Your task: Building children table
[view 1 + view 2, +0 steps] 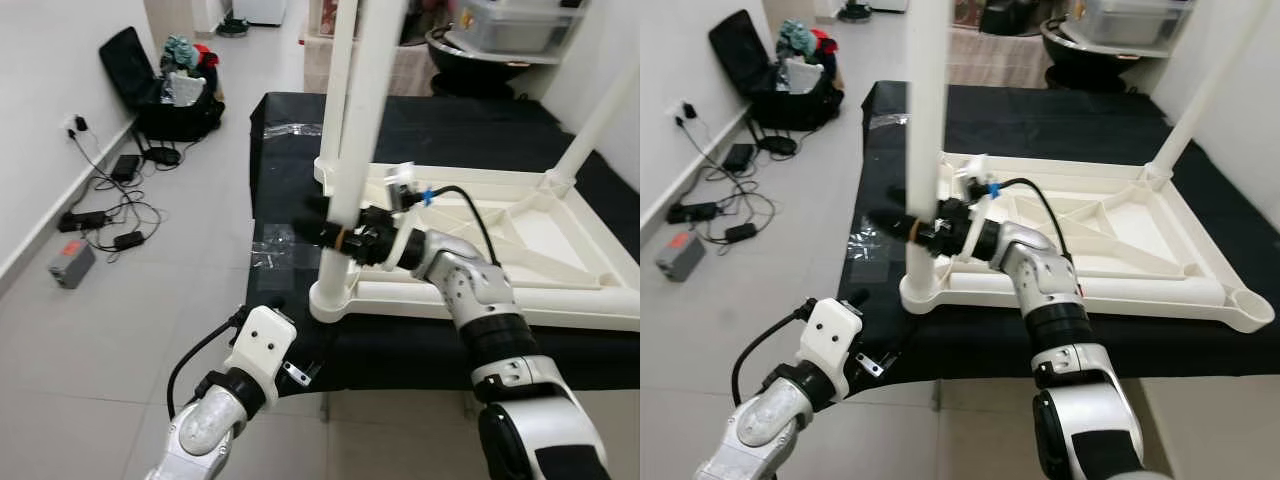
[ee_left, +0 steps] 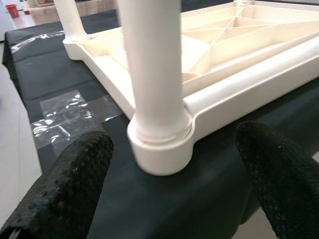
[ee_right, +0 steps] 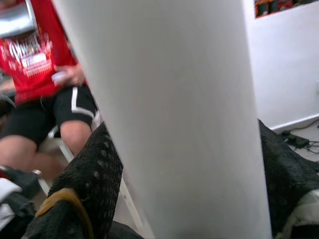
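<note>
A cream plastic children's table lies upside down on a black-covered surface. A white leg stands upright in its near left corner socket. My right gripper is shut on this leg a little above the socket; in the right wrist view the leg sits between the black fingers. My left gripper is open, low at the surface's front edge, with its fingers on either side of the same socket and apart from it. Two more legs stand at the far corners.
The near right corner socket holds no leg. Clear tape lies on the black cover. On the floor to the left are cables, a grey box and an open black suitcase. A seated person is behind.
</note>
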{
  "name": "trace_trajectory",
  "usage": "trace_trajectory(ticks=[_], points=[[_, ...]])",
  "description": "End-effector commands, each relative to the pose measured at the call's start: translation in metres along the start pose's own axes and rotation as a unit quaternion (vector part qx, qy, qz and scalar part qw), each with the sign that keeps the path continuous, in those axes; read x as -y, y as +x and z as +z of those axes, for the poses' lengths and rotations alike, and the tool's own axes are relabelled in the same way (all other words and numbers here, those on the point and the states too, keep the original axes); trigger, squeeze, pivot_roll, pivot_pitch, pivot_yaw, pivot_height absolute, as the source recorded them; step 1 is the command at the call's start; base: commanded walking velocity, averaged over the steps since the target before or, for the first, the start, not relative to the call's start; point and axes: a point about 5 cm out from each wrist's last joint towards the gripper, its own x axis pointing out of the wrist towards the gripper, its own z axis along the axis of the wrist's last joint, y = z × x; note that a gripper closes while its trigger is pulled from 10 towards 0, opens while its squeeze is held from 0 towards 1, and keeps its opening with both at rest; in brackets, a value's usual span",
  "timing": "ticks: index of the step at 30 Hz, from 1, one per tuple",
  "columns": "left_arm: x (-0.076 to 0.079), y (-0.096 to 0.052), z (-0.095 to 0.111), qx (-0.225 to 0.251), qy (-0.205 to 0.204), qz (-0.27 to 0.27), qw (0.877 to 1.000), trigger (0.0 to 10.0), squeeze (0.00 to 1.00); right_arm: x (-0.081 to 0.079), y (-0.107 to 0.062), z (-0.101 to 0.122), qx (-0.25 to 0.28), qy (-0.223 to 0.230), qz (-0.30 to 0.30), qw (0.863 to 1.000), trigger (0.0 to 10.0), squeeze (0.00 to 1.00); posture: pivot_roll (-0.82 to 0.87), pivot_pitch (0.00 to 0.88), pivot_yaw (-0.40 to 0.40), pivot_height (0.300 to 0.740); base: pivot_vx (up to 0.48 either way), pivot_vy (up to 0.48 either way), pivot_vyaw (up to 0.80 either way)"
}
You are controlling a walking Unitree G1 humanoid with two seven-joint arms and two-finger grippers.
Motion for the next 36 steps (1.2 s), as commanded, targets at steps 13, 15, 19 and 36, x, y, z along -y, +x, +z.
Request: trace_trajectory(ticks=[13, 15, 19, 36], points=[[0.002, -0.002, -0.002, -0.005, -0.003, 0.000, 1.000, 10.0, 0.00, 0.038, 0.013, 0.000, -0.018, -0.073, -0.306, 0.949, 0.0, 0.00, 0.12, 0.087, -0.088, 0.740, 0.000, 0.000, 0.00], [0.003, -0.002, -0.003, -0.005, -0.004, -0.001, 1.000, 10.0, 0.00, 0.046, 0.005, 0.002, -0.012, -0.071, -0.393, 0.917, 0.0, 0.00, 0.12, 0.084, -0.085, 0.740, 0.000, 0.000, 0.00], [0.003, -0.002, -0.003, -0.005, -0.004, -0.002, 1.000, 10.0, 0.00, 0.058, -0.022, -0.002, -0.002, -0.062, -0.577, 0.814, 0.0, 0.00, 0.12, 0.079, -0.084, 0.740, 0.000, 0.000, 0.00], [0.004, -0.001, -0.003, -0.004, -0.004, -0.004, 1.000, 10.0, 0.00, 0.034, -0.010, -0.017, 0.075, -0.036, -0.673, 0.735, 10.0, 1.00, 0.11, 0.082, -0.084, 0.740, 0.000, 0.000, 0.00]])
